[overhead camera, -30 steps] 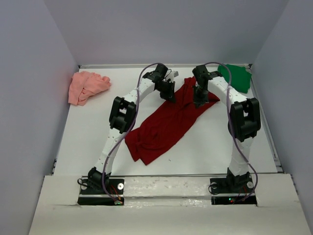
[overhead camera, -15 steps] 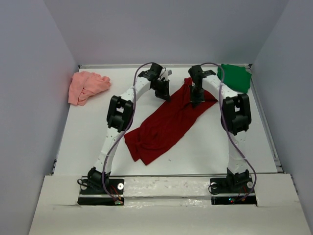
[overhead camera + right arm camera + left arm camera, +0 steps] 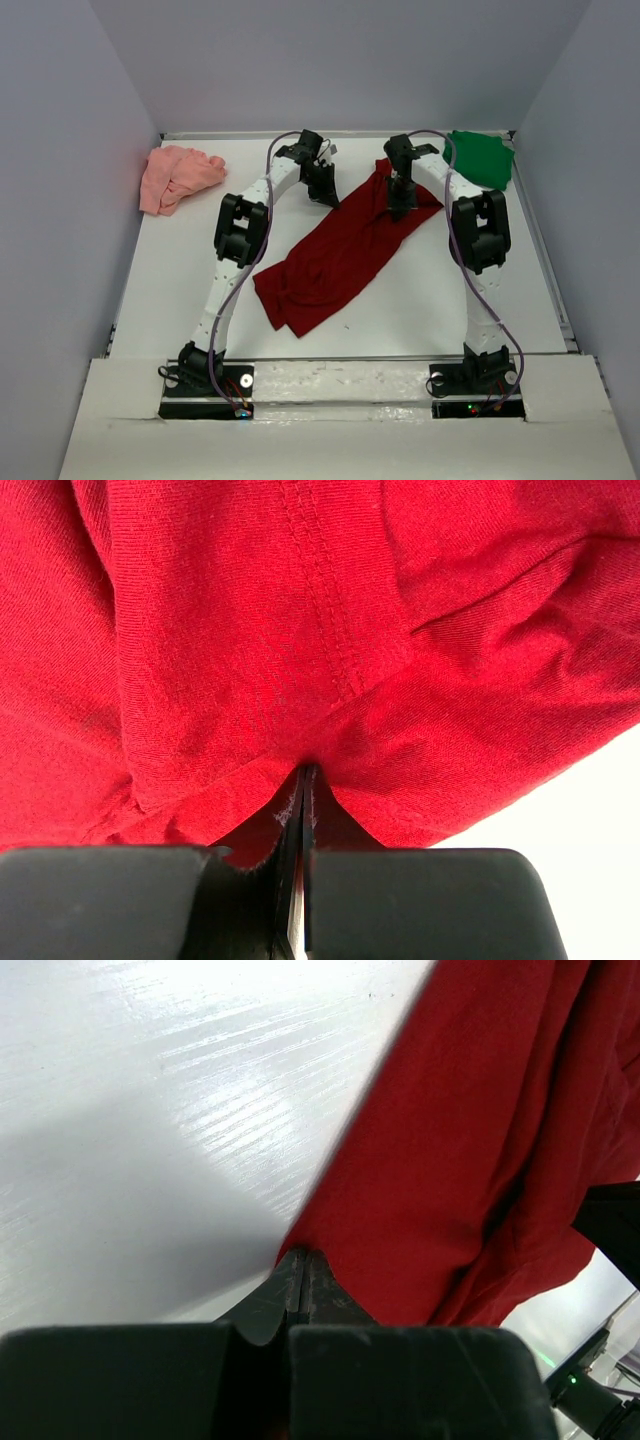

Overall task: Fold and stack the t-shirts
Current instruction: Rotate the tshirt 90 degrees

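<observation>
- Lying crumpled at the far left of the table (image 3: pixel 180 270), well left of the dark red t-shirt (image 3: pixel 335 255), the salmon-pink t-shirt (image 3: pixel 178 175) needs nothing for now. I would leave it until the red one is done.
- The left gripper (image 3: pixel 326 192) is at the red shirt's far left edge. In the left wrist view its fingers are clenched on the very edge of the cloth, with bare table to the left. That bite looks thin, so any pull should be slow and kept low to stop the fabric slipping out.
- The dark red t-shirt lies on the diagonal across the middle of the table. Its far end is between the two grippers and its near end is bunched and wrinkled. The step in hand looks like spreading it flat before the first fold. Drawing the two held points apart, and away from the wrinkled end, should take out the slack.
- The right gripper (image 3: pixel 400 203) is at the red shirt's far right part. In the right wrist view it is pinched shut on a fold of red cloth just below a stitched seam. It seems to hold more than one layer, so both arms should move together, or the shirt will twist.
- The bright green t-shirt (image 3: pixel 483 158) lies just right of the red shirt's far end and apart from it. Keep the right arm's sweep clear of it.
</observation>
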Robot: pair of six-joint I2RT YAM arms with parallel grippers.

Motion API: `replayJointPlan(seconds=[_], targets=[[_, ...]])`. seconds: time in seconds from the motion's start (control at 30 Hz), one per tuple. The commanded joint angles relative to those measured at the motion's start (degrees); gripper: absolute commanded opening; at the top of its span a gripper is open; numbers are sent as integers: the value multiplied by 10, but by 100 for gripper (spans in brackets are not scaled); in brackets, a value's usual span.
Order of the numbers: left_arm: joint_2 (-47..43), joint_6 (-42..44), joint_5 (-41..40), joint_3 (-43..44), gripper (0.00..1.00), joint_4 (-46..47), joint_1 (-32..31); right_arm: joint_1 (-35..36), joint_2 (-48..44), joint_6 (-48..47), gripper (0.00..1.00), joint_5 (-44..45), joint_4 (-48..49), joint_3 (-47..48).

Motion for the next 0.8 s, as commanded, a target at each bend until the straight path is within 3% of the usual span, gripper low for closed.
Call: replayJointPlan(seconds=[0.0,0.17,0.4,0.77], targets=[[-20,8,-77,-31,0,-27,-1,-1,2,-4,0,-16,5,14],[-7,7,-129,-5,0,-61,-1,-1,-3,-1,0,-15,4,22],[-7,-1,-182,-46,0,-66,6,-1,-7,-3,0,7,-13,55],[-21,-13,-205,-61,0,-78,62,-1,-71,-13,0,34,-20,79]])
